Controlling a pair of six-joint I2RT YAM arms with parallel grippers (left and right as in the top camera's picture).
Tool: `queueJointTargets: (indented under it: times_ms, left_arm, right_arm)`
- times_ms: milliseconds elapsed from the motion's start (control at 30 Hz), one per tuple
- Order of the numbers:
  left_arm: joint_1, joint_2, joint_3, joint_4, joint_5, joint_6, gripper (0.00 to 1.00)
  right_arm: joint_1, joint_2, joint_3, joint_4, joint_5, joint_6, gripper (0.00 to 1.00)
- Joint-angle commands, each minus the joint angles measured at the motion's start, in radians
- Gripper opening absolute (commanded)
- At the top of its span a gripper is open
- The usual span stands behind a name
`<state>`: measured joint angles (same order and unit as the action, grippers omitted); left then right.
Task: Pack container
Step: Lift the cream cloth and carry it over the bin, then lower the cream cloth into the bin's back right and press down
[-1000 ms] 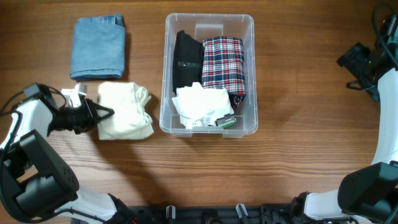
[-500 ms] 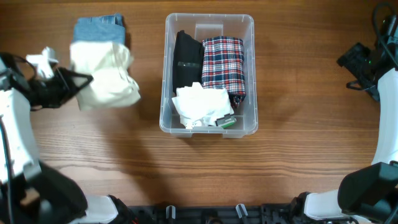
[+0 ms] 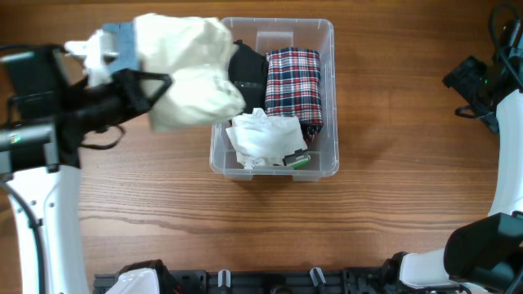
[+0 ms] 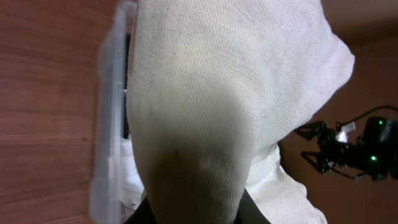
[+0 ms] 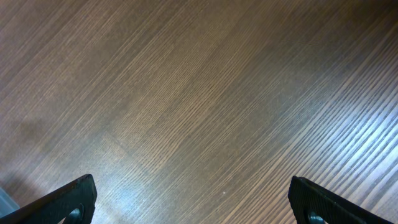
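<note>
Left gripper [image 3: 154, 84] pinched the cream cloth [image 3: 192, 65], dangling it over the left rim of the container [image 3: 329, 82] at mid-table. Right gripper [image 5: 194, 200] hung, fingers spread wide, above the wooden table [image 5: 186, 93].

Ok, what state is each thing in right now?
Clear rectangular plastic container: lidless, partly packed.
Cream fabric bundle: lifted, overlapping the container's left rim.
Left gripper: shut on the bundle.
Right gripper: open, empty.
Red plaid folded cloth: inside the container.
Crumpled white cloth: inside the container.
</note>
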<state>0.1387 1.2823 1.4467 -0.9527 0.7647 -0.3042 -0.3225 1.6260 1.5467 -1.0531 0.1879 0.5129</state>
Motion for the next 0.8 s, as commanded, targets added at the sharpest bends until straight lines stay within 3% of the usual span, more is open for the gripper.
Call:
queueJointTargets:
  times_ms: [0,267,600,767]
  left_arm:
    - [-0.156,0.019,0.03,0.113,-0.092,-0.148,0.06]
    - [-0.391,0.193,0.03,0.383,-0.228,-0.237,0.08]
    - [-0.518,0.479,0.03,0.664,-0.228,-0.288,0.15]
    - [-0.525,0.574,0.03,0.692,-0.229,-0.287,0.14]
  right_arm:
    - [0.0,0.005,-0.002,0.003,0.006,0.013,1.0]
    - [0.0,0.005,-0.002,0.003,0.006,0.013,1.0]
    - [0.0,0.005,-0.002,0.003,0.006,0.013,1.0]
    - [0.0,0.005,-0.002,0.005,0.006,0.013,1.0]
